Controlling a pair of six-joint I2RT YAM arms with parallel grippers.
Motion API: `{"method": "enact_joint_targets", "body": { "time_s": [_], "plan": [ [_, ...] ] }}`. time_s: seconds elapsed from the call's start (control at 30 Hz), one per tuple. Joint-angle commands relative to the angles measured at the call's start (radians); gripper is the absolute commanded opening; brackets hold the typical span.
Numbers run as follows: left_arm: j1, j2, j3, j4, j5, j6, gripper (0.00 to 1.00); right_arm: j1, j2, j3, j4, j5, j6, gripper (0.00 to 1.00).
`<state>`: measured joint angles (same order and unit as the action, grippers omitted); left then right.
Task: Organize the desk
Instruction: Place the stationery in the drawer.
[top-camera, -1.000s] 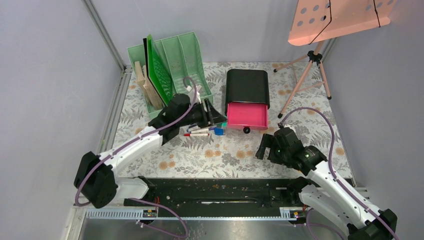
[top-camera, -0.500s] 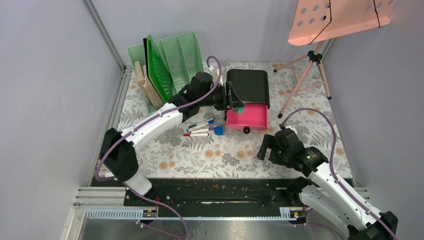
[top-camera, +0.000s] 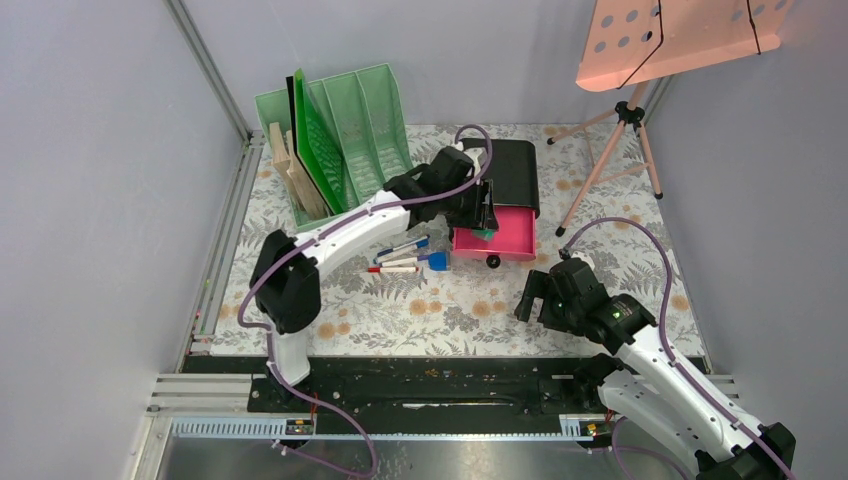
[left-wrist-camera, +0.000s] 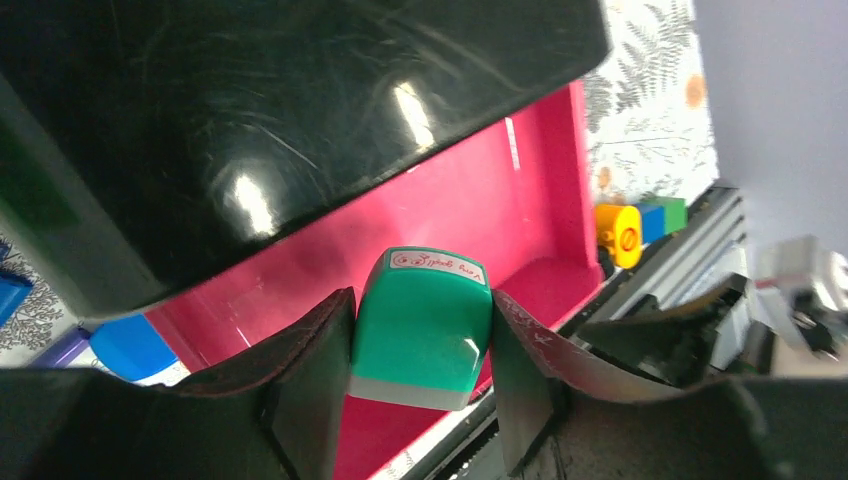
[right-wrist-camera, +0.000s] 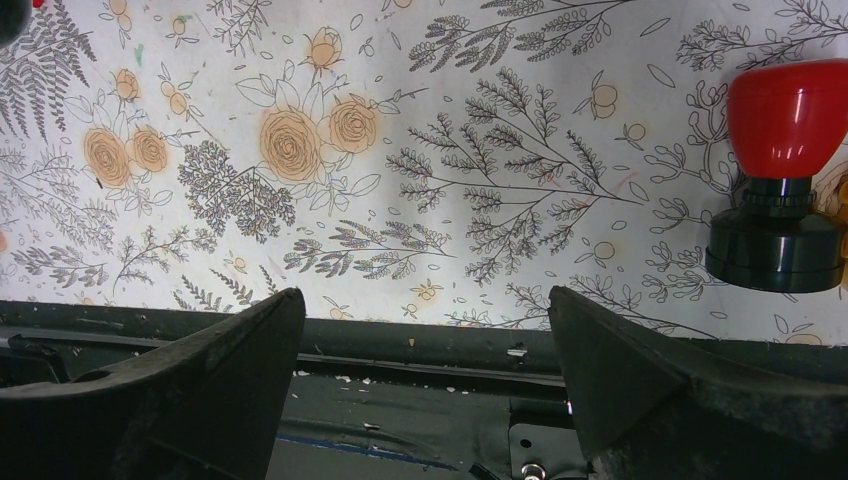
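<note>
**A robot lab test cell, staged as an office desk**

Plain grey walls (top-camera: 100, 150) and an aluminium frame post (top-camera: 208, 70) box in a bench (top-camera: 470, 300) covered with a fern-and-flower cloth. A left arm (top-camera: 340, 225) and a right arm (top-camera: 660, 360), both white with purple cables, stand on a black rail (top-camera: 440, 380) at its near edge. A tripod (top-camera: 610, 160) holds a pink perforated board (top-camera: 680, 35); a mint file rack (top-camera: 370, 110) and a black drawer box (top-camera: 512, 160) serve as office props.

Only one marking shows: a white label (left-wrist-camera: 436, 262) with red script, on the top face of the green stamp (left-wrist-camera: 418, 340). Its letters are too blurred to read.
</note>
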<state>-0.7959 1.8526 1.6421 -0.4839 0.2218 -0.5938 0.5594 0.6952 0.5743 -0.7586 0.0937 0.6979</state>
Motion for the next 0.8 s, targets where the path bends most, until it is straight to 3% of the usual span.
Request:
{"method": "enact_joint_targets", "body": {
  "time_s": [0.0, 0.17, 0.47, 0.77],
  "plan": [
    [-0.011, 0.049, 0.096, -0.078, -0.087, 0.026, 0.08, 0.005, -0.010, -0.004, -0.010, 0.020, 0.009, 0.99],
    [-0.011, 0.059, 0.099, -0.077, -0.095, 0.015, 0.20, 0.005, -0.007, -0.001, -0.011, 0.013, 0.009, 1.00],
    [-0.012, 0.026, 0.099, -0.051, -0.088, 0.014, 0.56, 0.004, 0.004, 0.004, -0.010, 0.011, 0.001, 0.99],
    [-0.012, -0.032, 0.106, -0.017, -0.068, 0.012, 0.63, 0.005, 0.013, 0.016, -0.010, 0.012, -0.006, 0.99]
  ]
}}
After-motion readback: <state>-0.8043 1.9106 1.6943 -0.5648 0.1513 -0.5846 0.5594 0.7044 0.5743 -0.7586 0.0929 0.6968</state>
